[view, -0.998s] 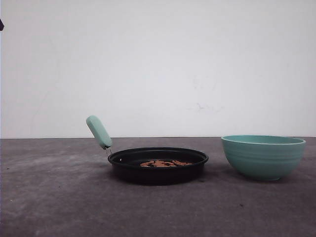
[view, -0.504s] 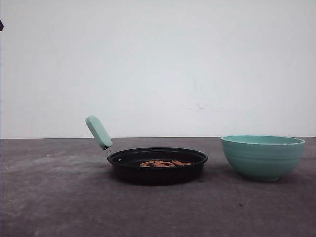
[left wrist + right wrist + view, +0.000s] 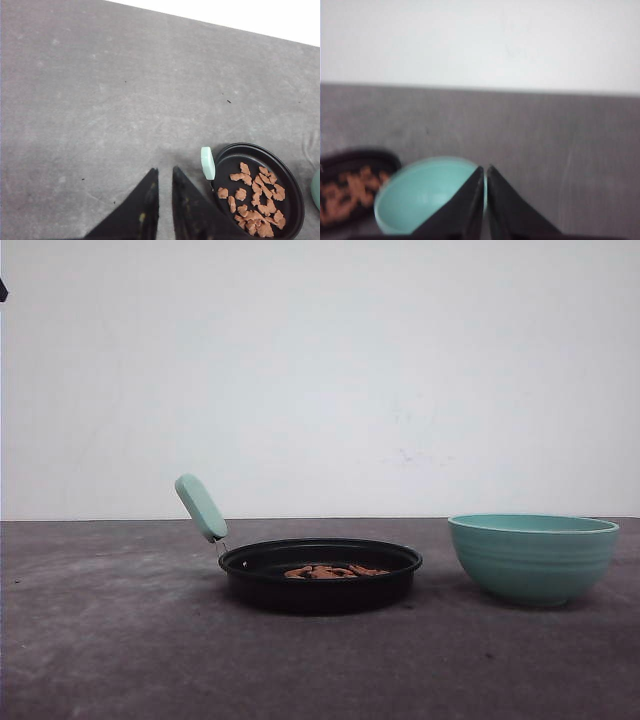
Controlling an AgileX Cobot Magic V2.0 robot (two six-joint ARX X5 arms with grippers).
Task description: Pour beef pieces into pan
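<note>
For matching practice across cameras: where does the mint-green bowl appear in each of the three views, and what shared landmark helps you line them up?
Front view: the mint-green bowl stands at lower right, on the table right of the pan.
Left wrist view: a sliver of its rim at the right edge, beyond the pan.
Right wrist view: lower left of centre, empty, partly behind the fingers.
Shared landmark: the pan holding the beef pieces.

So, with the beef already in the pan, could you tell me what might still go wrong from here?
1. The pan has a raised handle well away from the left end effector; a careless return might clip it and scatter the beef pieces.
2. The right end effector sits well away from the bowl; swinging back towards it could knock it.
3. The bowl stands near the pan; a shove could push one into the other.
</note>
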